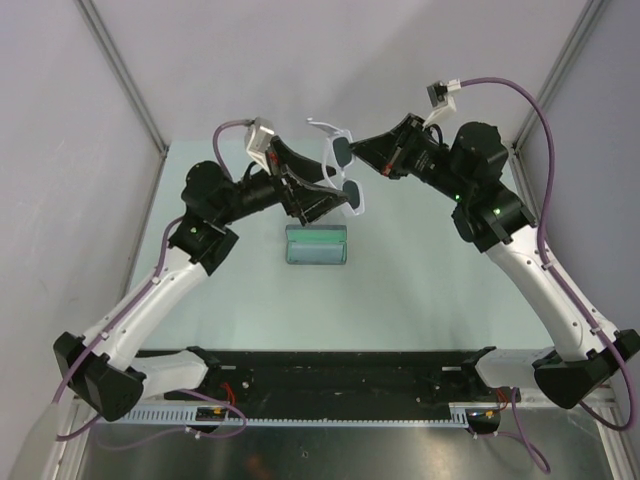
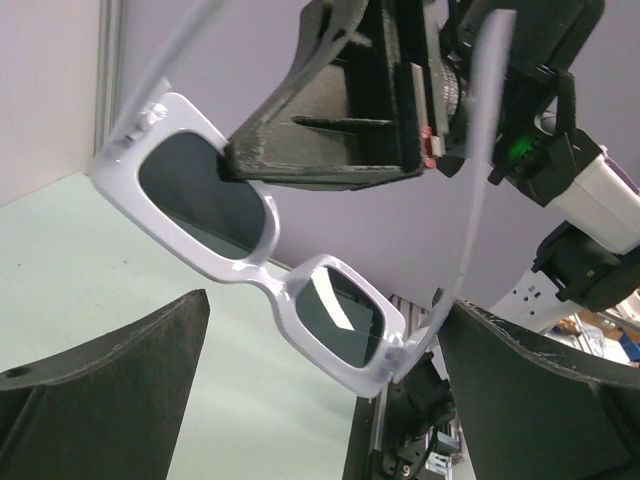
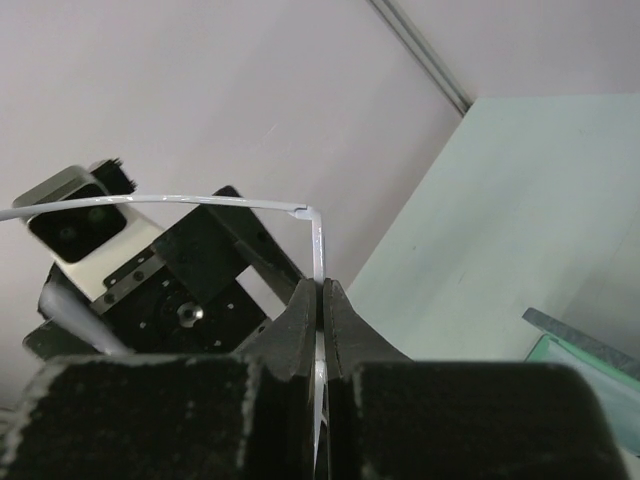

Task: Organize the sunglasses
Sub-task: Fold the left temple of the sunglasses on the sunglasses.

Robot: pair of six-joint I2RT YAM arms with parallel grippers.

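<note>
The sunglasses (image 1: 345,172) hang in the air above the table's far middle: a white frame (image 2: 265,270) with dark lenses and unfolded arms. My right gripper (image 1: 358,150) is shut on the rim of the upper lens; in the right wrist view its fingers (image 3: 300,320) pinch the thin white frame (image 3: 318,240). My left gripper (image 1: 335,197) is open around the lower lens. Its black fingers (image 2: 110,370) stand wide apart in the left wrist view. One white arm (image 2: 470,200) runs down right beside the right-hand finger. The right gripper (image 2: 235,160) shows there too, clamped on the upper lens.
A grey-green oblong case (image 1: 316,244) lies on the pale green table (image 1: 420,290) just below the held sunglasses, and its corner (image 3: 590,370) shows in the right wrist view. Grey walls close off the back and sides. The arms' bases line the near edge.
</note>
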